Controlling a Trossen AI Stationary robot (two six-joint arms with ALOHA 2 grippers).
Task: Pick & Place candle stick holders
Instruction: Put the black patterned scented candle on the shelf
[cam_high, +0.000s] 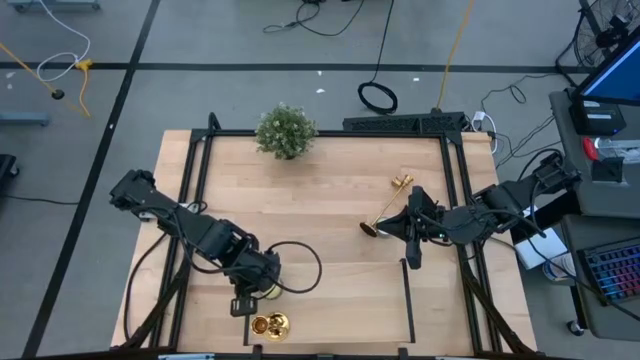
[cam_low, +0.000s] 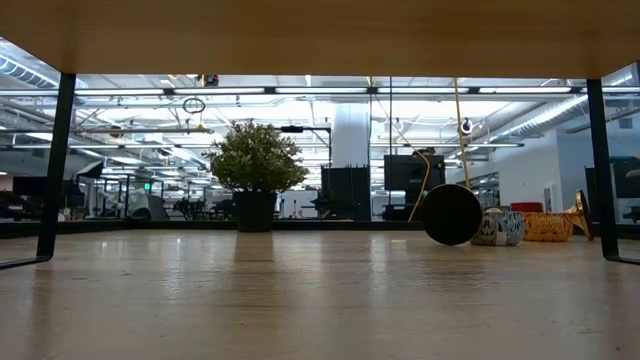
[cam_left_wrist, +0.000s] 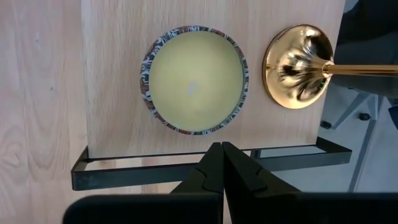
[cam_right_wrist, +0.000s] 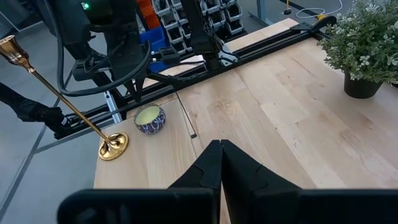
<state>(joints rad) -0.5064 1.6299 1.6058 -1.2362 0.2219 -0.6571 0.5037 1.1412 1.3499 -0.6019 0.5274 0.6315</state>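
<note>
Two gold candle stick holders show. One stands on its round base (cam_high: 270, 325) at the table's near edge, left of centre; the left wrist view shows that base (cam_left_wrist: 297, 65) and the right wrist view shows its tall slim stem (cam_right_wrist: 62, 99). The other (cam_high: 386, 205) lies on its side right of centre, and its dark round base underside shows in the low view (cam_low: 450, 215). My left gripper (cam_high: 245, 303) is shut and empty, just above the standing holder and a candle tin. My right gripper (cam_high: 411, 250) is shut and empty, just right of the lying holder's base.
A patterned tin with yellow wax (cam_left_wrist: 194, 79) stands right beside the standing holder's base, and also shows in the right wrist view (cam_right_wrist: 150, 118). A bushy potted plant (cam_high: 286, 131) stands at the far edge. A black frame rail (cam_left_wrist: 205, 168) runs along the table's near edge.
</note>
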